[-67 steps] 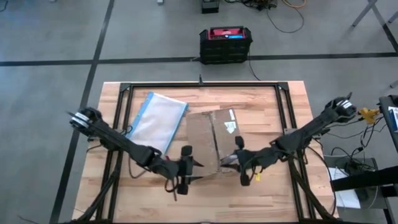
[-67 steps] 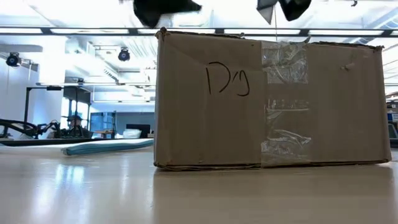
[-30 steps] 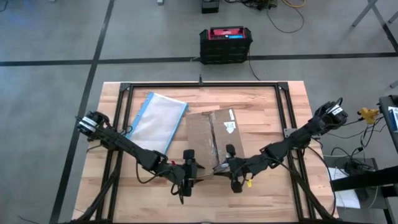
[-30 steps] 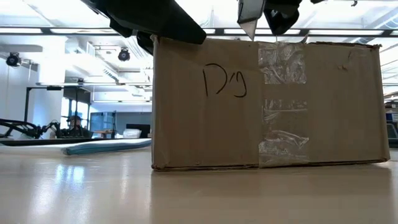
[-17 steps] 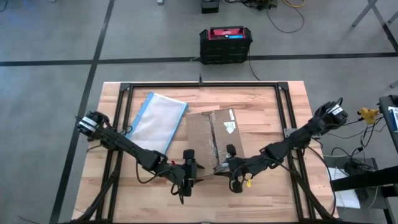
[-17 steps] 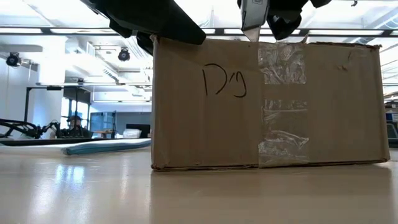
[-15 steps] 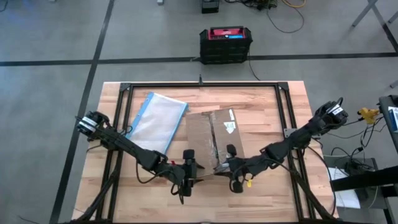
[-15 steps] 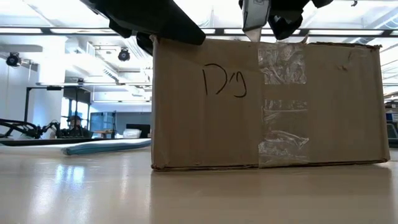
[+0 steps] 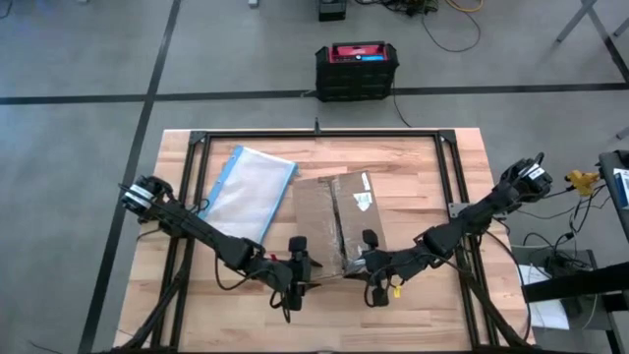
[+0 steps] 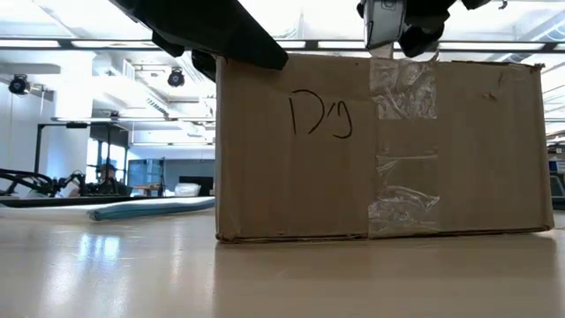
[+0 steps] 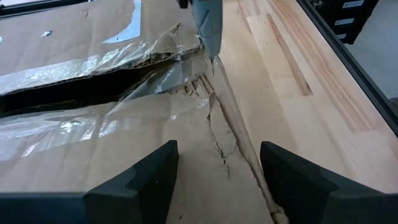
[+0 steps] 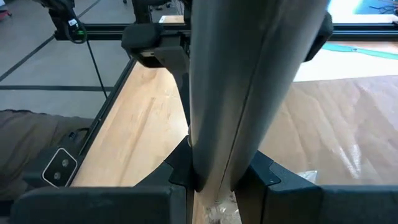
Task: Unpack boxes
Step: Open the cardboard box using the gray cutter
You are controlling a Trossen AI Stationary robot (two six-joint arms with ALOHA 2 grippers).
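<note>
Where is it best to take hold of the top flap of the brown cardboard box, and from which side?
Probably the flap's free edge beside the dark slit in the brown cardboard box, where the clear tape is torn. Come from above with the open left pincer, one finger in the slit, clear of the grey blade.

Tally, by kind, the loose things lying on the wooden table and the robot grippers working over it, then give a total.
Brown corrugated cardboard box with clear tape: 1
Clear blue-edged plastic bag: 1
Dark two-finger grippers, left gripper and right gripper: 2
Grey metal tool held in the right gripper: 1
Total: 5
</note>
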